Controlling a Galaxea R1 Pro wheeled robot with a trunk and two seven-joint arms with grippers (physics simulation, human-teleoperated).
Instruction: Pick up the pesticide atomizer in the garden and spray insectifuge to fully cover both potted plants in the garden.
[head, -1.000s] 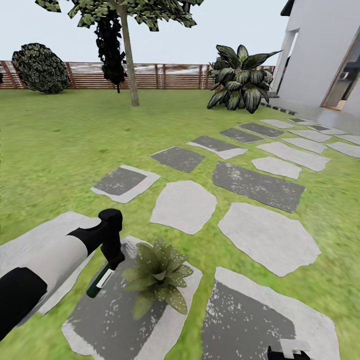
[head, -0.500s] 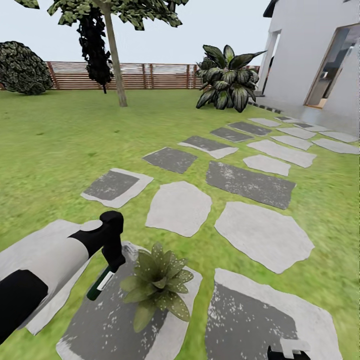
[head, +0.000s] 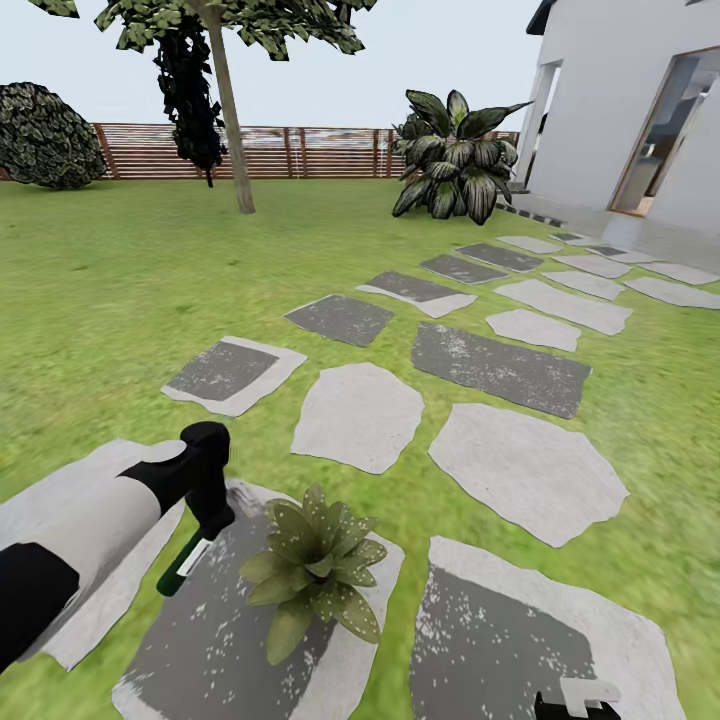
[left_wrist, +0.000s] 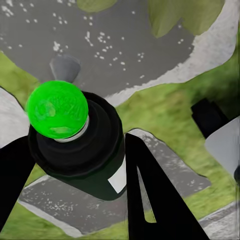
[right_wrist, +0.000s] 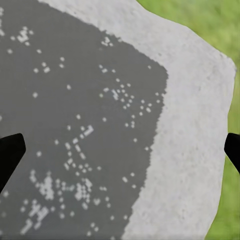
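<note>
Your left gripper (left_wrist: 75, 165) has its jaws pinching the atomizer (head: 184, 563), the dark fingers (left_wrist: 150, 195) pressed on either side of the bottle, whose green nozzle end (left_wrist: 56, 109) points up, away from the stone slab (head: 190, 640). You hold it low and tilted just left of the potted plant (head: 312, 565), which sits on that near slab, probably so the spray can reach the leaves. Your right gripper (right_wrist: 120, 150) hangs over the neighbouring slab (head: 500, 640) to the right with its jaws spread wide and nothing between them, and the lawn (head: 120, 290) runs far back to the fence (head: 300, 150).
</note>
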